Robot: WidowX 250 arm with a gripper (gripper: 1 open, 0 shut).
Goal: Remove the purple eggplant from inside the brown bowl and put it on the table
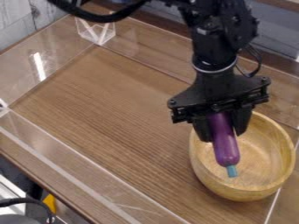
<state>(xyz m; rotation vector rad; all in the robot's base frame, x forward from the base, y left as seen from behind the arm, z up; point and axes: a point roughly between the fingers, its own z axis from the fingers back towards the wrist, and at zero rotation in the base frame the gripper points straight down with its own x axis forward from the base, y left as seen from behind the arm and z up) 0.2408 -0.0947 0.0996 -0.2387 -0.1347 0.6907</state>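
At the near left corner there is one dark round thing with cables [24, 211], cut off by the edge of the view. One small yellow-orange bit [49, 203] is next to it.

Over on the near right is one round, light brown wooden bowl [267, 178]. It has a thick rim and stripy wood lines inside. It sits on one brown wooden bench [111, 122], which has thin lines running along it.

There is one shiny purple toy eggplant [225, 148]. It points down over the inside of the bowl, a bit tilted, with its one blue-green stem tip [232, 171] at the bottom. I can't tell if the tip touches the bowl. The top end of the eggplant is up between the two jaws. The jaws are closed in on it and hold it tight, one on each side.

The jaws are at the end of one black robot arm [222, 52]. The arm comes in from the far side and covers part of the bowl's far rim. One black cable [107, 15] loops out to the left.

Far away, near the left corner, is one small see-through thing with whitish edges [96, 28]. Clear walls [35, 19] stand along the bench's edge.
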